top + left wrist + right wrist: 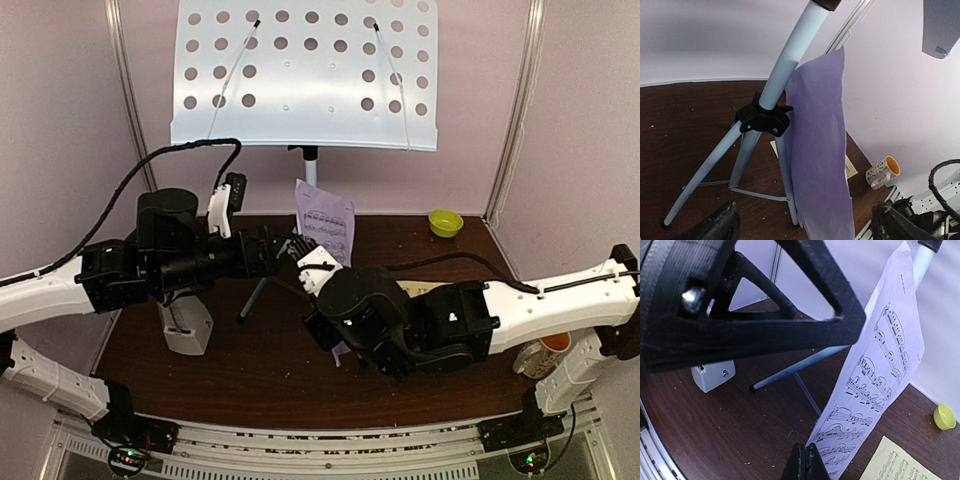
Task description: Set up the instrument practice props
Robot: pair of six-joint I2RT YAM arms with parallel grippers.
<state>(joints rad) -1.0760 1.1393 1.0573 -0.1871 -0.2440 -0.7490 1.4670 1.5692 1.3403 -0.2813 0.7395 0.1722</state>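
Right end effector (805, 461) clenched on lilac page (875, 370), at its left edge.
Page stands upright, long axis near vertical, just beside the tripod (772, 85); left end effector (288, 247) released, empty, gaping toward it from the left. Above and behind lies the desk (305, 75): judged next move is up-and-back, right arm.

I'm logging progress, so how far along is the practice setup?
Partly done: the stand is up on its tripod, and the metronome stands nearby. In hand: the right fingers pinch the lilac page upright by the pole, and the left fingers are open beside it. Left: nothing is on the stand yet, and the yellow page lies flat.
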